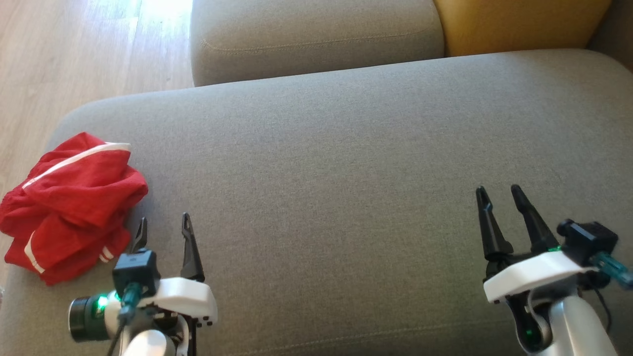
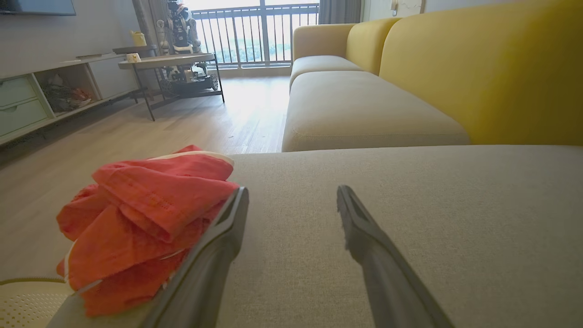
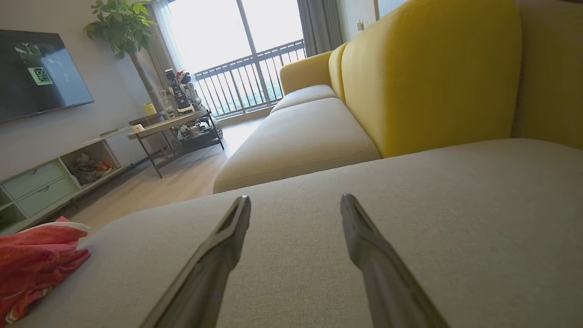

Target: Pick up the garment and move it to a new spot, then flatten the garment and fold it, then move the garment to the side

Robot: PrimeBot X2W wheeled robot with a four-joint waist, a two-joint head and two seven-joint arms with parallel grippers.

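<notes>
The left gripper's [image 1: 164,220] two long dark fingers stand well apart with nothing between them. They point away from the robot, low over the broad grey woven-fabric seat cushion [image 1: 346,163]. Its wrist sits near the cushion's near edge, with the fingers running almost straight ahead.

Just beside the outer finger, on the robot's left, lies the crumpled red cloth garment with white stripes [image 1: 74,202]. It is bunched in a heap on the cushion. In the left wrist view that finger overlaps the heap's edge, and I cannot tell whether they touch.

The right gripper's [image 1: 498,189] fingers are likewise spread and hold nothing. They rise from a pale forearm at the lower right of the head view and lean slightly towards the left gripper. A wide stretch of grey cushion lies between the two grippers, and the garment is well apart from the right one.

The garment sits at the cushion's rounded left end. Past that edge is the pale wooden floor [image 1: 84,54]. Ahead of both sets of fingers the cushion's far edge meets a second grey seat cushion [image 1: 316,34] and a yellow upholstered backrest [image 1: 514,24].
</notes>
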